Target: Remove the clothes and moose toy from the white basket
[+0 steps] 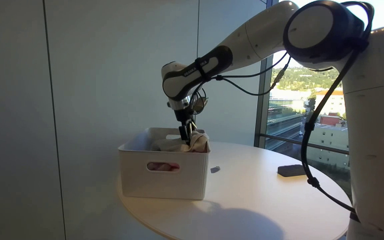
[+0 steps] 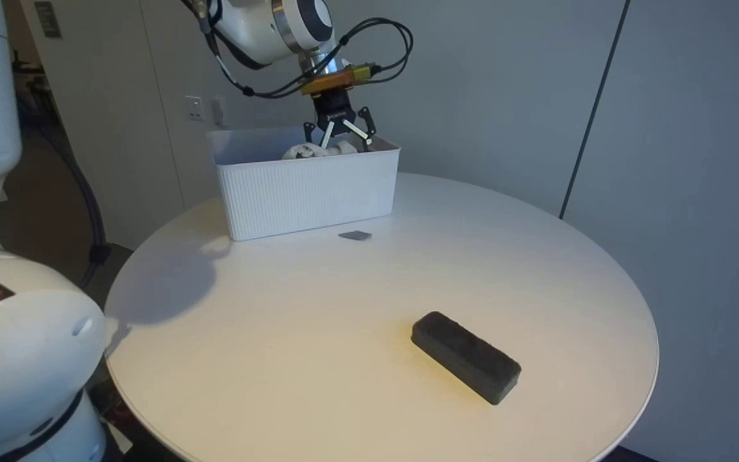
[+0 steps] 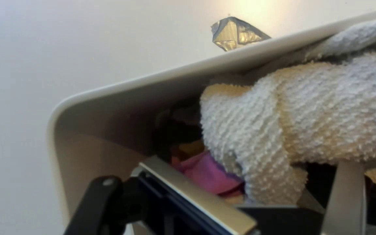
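Observation:
The white basket (image 1: pixel 163 188) stands on the round table; it also shows in an exterior view (image 2: pixel 308 196) and in the wrist view (image 3: pixel 86 98). Inside lies a white terry cloth with tan bands (image 3: pixel 250 137), heaped up to the rim. It also shows in both exterior views (image 1: pixel 198 142) (image 2: pixel 308 151). A pink cloth (image 3: pixel 209 173) lies below it. No moose toy can be made out. My gripper (image 1: pixel 188 136) points down into the basket; it also shows in an exterior view (image 2: pixel 346 140). In the wrist view, its fingers (image 3: pixel 248 166) are spread wide, with white cloth between them.
A dark block (image 2: pixel 466 356) lies on the round table (image 2: pixel 318 359). A small shiny foil-like piece (image 3: pixel 237 34) lies close beside the basket's long wall. A grey wall (image 1: pixel 122 83) stands behind the table, and a window (image 1: pixel 308 110) is at one side.

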Robot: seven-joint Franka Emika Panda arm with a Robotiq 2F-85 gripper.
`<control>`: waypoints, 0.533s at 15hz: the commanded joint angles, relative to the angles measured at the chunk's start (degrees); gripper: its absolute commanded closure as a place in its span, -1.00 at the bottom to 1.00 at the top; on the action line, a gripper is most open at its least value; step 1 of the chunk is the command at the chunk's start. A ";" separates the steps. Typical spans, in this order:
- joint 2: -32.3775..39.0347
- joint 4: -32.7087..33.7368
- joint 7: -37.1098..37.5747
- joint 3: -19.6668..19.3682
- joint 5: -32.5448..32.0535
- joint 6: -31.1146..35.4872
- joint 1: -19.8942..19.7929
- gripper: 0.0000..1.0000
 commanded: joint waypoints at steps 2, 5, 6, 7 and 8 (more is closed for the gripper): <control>4.33 8.35 -5.62 0.38 7.49 -7.91 -1.12 -0.20; 3.39 9.37 -6.30 1.00 8.30 -8.71 -0.43 0.20; 1.95 8.82 -6.63 1.45 7.17 -7.96 0.21 0.34; 0.68 8.45 -7.03 1.94 6.39 -7.09 0.78 0.44; -1.19 8.09 -7.40 2.53 6.43 -6.19 1.28 0.60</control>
